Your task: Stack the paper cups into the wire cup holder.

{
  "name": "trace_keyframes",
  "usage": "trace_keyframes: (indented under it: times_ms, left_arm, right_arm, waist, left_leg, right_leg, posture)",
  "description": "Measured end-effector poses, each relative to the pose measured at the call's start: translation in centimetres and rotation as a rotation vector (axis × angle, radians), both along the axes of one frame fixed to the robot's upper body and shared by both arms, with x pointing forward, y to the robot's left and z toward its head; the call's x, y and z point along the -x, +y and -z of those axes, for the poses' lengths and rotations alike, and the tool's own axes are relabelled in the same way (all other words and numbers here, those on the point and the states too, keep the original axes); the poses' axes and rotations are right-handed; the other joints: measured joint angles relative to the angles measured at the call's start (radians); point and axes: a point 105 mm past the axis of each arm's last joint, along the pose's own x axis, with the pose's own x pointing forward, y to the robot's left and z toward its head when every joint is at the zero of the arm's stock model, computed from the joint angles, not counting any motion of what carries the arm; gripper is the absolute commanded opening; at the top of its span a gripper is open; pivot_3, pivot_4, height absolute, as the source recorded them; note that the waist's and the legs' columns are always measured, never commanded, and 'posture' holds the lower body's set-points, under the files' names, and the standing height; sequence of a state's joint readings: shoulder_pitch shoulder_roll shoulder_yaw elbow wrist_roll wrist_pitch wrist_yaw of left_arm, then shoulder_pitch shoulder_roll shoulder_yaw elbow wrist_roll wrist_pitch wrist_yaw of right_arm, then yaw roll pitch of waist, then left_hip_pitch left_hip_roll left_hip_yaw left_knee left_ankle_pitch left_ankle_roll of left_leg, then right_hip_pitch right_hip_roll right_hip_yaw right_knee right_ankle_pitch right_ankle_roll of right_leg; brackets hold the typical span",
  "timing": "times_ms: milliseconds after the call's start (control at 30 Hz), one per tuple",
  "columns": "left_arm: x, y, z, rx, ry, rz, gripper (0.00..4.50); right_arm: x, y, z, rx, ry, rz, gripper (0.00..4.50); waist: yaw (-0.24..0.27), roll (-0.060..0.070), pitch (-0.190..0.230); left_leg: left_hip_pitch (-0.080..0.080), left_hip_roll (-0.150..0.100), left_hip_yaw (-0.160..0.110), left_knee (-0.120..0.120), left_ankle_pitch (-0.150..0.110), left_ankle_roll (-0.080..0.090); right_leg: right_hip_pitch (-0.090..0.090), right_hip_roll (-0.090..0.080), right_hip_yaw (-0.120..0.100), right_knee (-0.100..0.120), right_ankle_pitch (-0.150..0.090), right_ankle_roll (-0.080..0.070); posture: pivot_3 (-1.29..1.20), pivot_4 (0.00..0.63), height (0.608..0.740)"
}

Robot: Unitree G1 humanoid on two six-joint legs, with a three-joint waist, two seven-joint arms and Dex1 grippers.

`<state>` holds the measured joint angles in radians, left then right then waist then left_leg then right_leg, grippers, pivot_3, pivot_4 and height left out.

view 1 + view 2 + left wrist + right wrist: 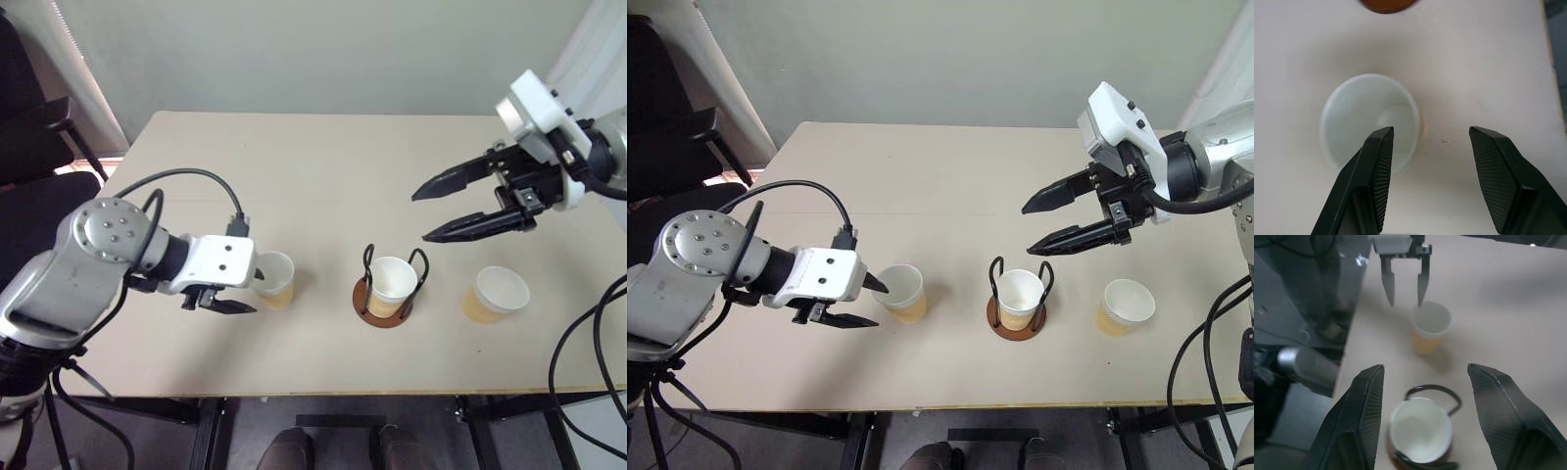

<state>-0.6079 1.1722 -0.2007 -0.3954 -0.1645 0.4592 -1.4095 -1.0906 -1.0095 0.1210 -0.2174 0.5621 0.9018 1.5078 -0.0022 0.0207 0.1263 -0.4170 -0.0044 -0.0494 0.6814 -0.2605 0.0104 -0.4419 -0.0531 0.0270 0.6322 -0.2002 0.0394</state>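
Left gripper: jaws parted and empty. One finger lies over the rim of the left paper cup, the other over bare desk beside it; the pictures do not settle whether the finger touches the rim. This cup stands upright on the desk, mouth up.

Right gripper: jaws parted and empty, raised above the desk, pointing toward the robot's left, well clear of every cup. In the right wrist view the holder sits between its two fingers, lower down.

Wire cup holder: reddish-brown disc base on the desk near the front edge, between the two loose cups. Two black wire loops rise from it. The middle paper cup stands upright inside the loops.

Right paper cup: on the desk to the right of the holder, apart from it, standing upright.
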Motion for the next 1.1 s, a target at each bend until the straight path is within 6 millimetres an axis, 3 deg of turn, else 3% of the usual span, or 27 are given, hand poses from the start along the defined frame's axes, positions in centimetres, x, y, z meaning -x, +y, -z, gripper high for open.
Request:
trace_keyframes:
  times_ms: [333,633,767,933,1100]
  left_arm:
    - [-2.5,-0.6,0.9,-0.078,-0.075,-0.017,2.65]
    - [-2.6,-0.9,2.2,-0.142,-0.041,0.03,2.65]
    - [-2.5,-0.8,2.7,-0.182,-0.04,0.061,1.81]
    - [-2.8,-0.8,2.9,-0.191,-0.034,0.086,0.06]
    - [-2.4,-1.7,2.3,-0.15,0.006,0.124,0.02]
  right_arm:
    - [0.7,-0.1,0.1,-0.017,0.028,0.016,2.78]
    - [0.9,-0.5,0.6,-0.006,0.039,0.028,2.78]
    - [0.7,-0.6,0.8,-0.022,0.014,0.027,2.8]
    - [1.1,-0.6,0.5,-0.081,0.015,-0.021,2.8]
    - [1.1,-1.1,0.8,-0.115,0.092,-0.008,2.8]
  waist:
    - [-0.001,0.0,0.0]
    - [-0.001,0.0,0.0]
    - [-0.001,0.0,0.0]
    - [0.0,0.0,0.0]
    - [0.0,0.0,0.0]
  left_leg:
    - [0.002,0.0,-0.001,0.0,0.0,-0.001]
    - [0.002,0.0,-0.001,-0.001,0.0,-0.001]
    - [0.002,0.0,-0.001,0.0,0.0,-0.001]
    - [0.002,0.0,-0.001,0.0,0.0,0.0]
    - [0.002,0.0,-0.001,0.0,0.0,-0.001]
  right_leg:
    - [-0.001,0.0,0.0,0.008,-0.001,-0.002]
    - [-0.002,0.0,0.0,0.009,-0.001,-0.001]
    - [-0.002,0.0,0.0,0.01,0.0,0.0]
    - [-0.002,0.0,0.0,0.01,0.0,0.0]
    - [-0.002,0.0,0.0,0.01,0.0,0.001]
  posture:
    - [0.0,0.15,0.74]
    - [0.0,0.15,0.74]
    - [0.0,0.15,0.74]
    - [0.0,0.15,0.74]
    - [0.0,0.15,0.74]
